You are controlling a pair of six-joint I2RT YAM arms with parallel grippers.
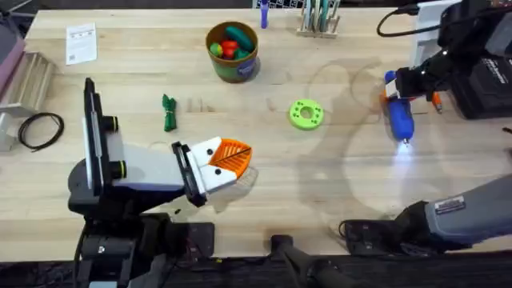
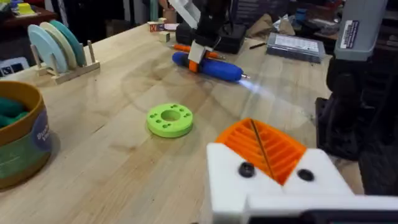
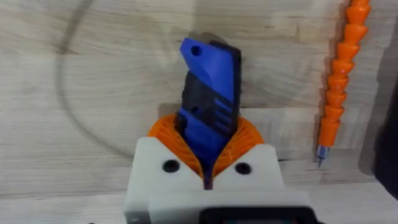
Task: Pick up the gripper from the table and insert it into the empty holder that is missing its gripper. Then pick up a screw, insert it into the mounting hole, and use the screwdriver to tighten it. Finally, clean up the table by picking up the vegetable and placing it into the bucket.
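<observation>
My right gripper [image 1: 400,83] is shut on the blue screwdriver [image 1: 400,114], which lies at the far right of the table with its bit light on. The right wrist view has the screwdriver [image 3: 208,106] clamped between the orange pads [image 3: 165,134]. My left gripper [image 1: 240,156] rests low near the table's front middle, shut with nothing between its orange pads [image 2: 273,149]. A dark screw head [image 2: 247,169] sits in each white mount. The green vegetable [image 1: 168,112] lies behind my left arm. The bucket [image 1: 232,50] stands at the back centre. The orange gripper finger is already in its white holder on my left arm.
A lime green ring disc [image 1: 306,113] lies mid-table. A slim orange tool [image 3: 339,81] lies beside the screwdriver. At the left edge are a black cable coil [image 1: 40,128] and a paper card [image 1: 82,42]. A rack [image 1: 320,20] stands at the back, with a black box [image 1: 488,80] at far right.
</observation>
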